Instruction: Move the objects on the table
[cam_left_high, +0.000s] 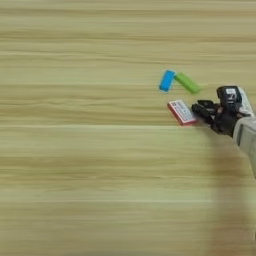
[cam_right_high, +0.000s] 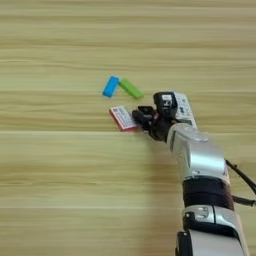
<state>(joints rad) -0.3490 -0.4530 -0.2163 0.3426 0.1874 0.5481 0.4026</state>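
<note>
The whole view is filled by the table (cam_left_high: 75, 175), a broad light wooden surface marked with pale horizontal grain stripes; nothing of the room beyond it is seen. A soft shadow is cast on the wood below the arm.

The arm (cam_right_high: 200, 160) is brought in from the bottom right, its silver forearm joined to black and grey segments lower down, with a thin dark cable seen at its right side. A black and white block is carried at the wrist.

The jaws (cam_right_high: 142, 116) are set at the packet's right edge, touching or nearly touching it; whether they are clenched on it or released cannot be told.

The packet (cam_left_high: 181, 112) is a flat white rectangle with a red edge, lying slightly tilted on the table, right of centre in the left eye view.

Just above it, two small bars are laid with their upper ends meeting in a shallow inverted V: a green bar (cam_left_high: 187, 83) on the right and a blue bar (cam_left_high: 167, 80) on the left.
</note>
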